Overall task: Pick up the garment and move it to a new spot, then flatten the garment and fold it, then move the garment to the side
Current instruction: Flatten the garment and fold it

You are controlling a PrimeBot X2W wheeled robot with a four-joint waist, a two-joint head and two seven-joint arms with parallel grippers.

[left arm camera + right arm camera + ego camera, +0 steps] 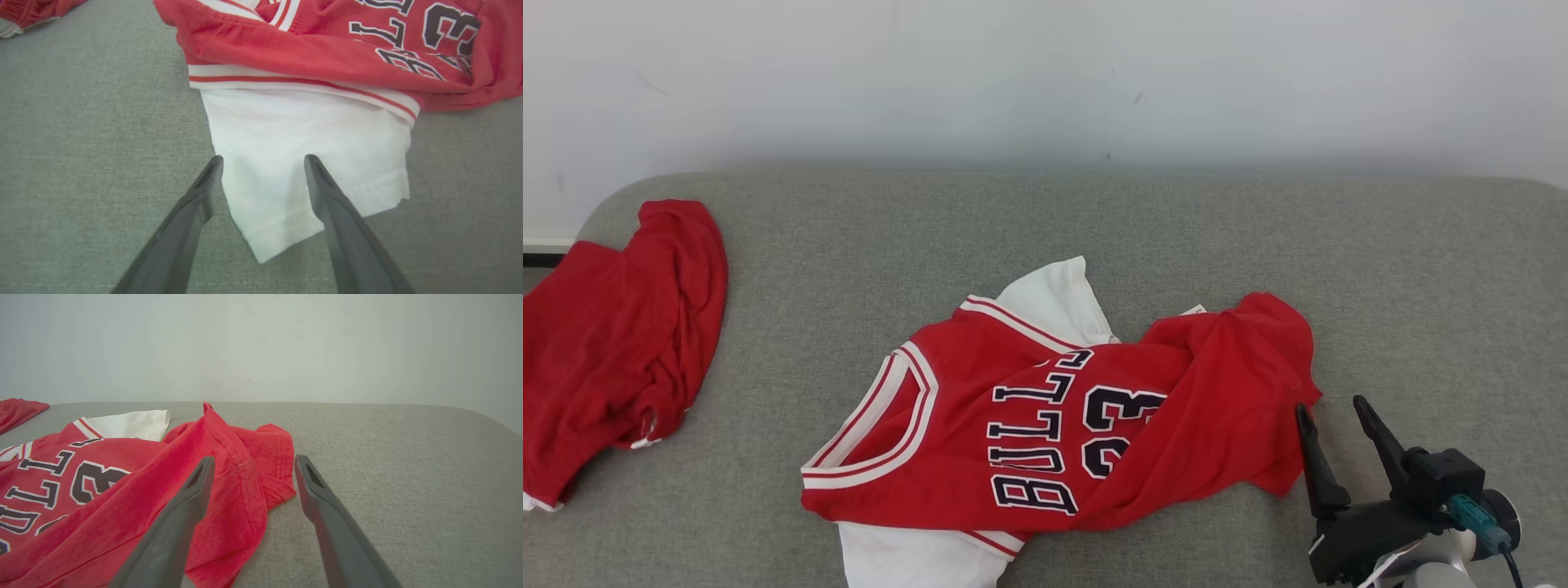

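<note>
Lying just beside right pincer [1331,406], crumpled jersey [1045,425]

Jersey [1045,425] mid surface [1339,245]; 2nd garment [613,343] well apart at L edge

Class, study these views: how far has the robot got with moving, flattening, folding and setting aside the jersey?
Done: nothing certain; the jersey lies crumpled on the grey surface. In hand: both grippers are open and empty, the left gripper framing the white sleeve, the right gripper pointing at the bunched hem. Left: flattening, folding and moving it aside.
</note>
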